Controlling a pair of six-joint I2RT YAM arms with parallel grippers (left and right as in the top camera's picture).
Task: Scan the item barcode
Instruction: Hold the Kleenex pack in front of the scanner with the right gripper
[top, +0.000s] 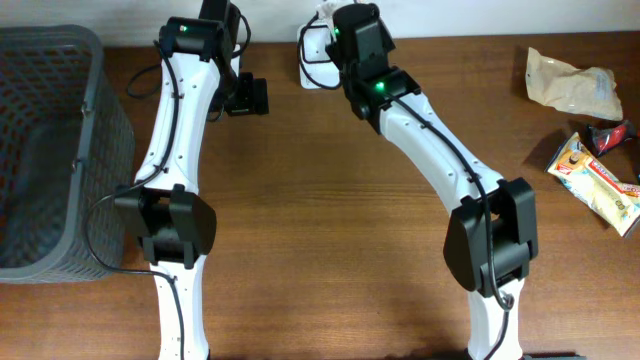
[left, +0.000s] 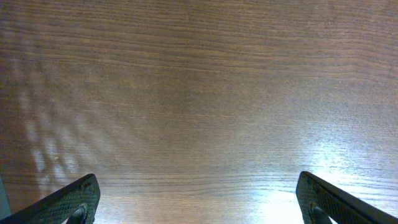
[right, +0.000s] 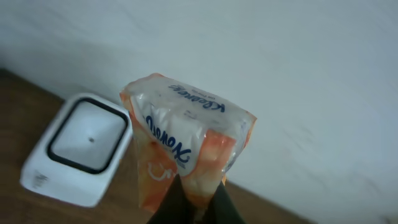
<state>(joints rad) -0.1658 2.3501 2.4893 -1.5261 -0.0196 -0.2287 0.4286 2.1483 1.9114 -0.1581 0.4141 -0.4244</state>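
In the right wrist view, an orange-and-white tissue pack (right: 186, 137) with blue lettering stands upright, and my right gripper (right: 198, 199) is shut on its lower end. To the pack's left, the white barcode scanner (right: 81, 146) with its black-framed window rests on the table by the wall. From overhead, the scanner (top: 312, 60) lies at the table's far edge, partly hidden under my right wrist (top: 355, 40). My left gripper (left: 198, 186) hangs open over bare wood with nothing between its fingers; overhead it (top: 247, 95) is left of the scanner.
A grey mesh basket (top: 95, 90) stands at the far left. At the right edge lie a beige bag (top: 570, 82), a dark red packet (top: 612, 135) and a yellow-white snack packet (top: 598, 185). A white wall runs behind the table.
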